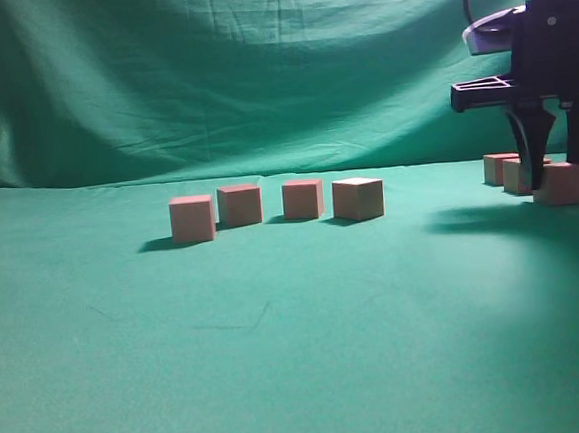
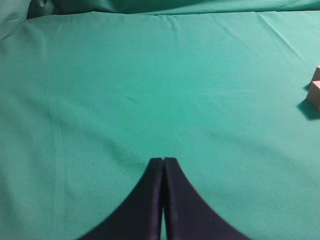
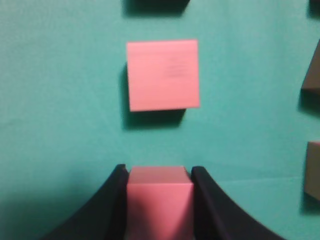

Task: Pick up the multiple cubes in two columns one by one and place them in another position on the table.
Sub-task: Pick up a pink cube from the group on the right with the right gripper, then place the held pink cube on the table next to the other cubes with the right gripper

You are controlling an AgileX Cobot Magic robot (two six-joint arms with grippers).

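Observation:
My right gripper [image 1: 559, 175] stands at the far right of the table [image 1: 301, 356], its two dark fingers pressed against both sides of a reddish-pink cube [image 3: 160, 200] that rests on the green cloth. A second cube [image 3: 162, 75] lies just ahead of it, and two more cubes [image 3: 312, 170] show at the right edge of the right wrist view. Four cubes [image 1: 302, 199] stand in a row mid-table. My left gripper [image 2: 163, 160] is shut and empty over bare cloth, out of the exterior view.
Other cubes [image 1: 515, 175] crowd closely behind and beside the held cube at the right. A cube [image 2: 316, 95] shows at the right edge of the left wrist view. Green cloth backdrop [image 1: 258, 68] rises behind the table.

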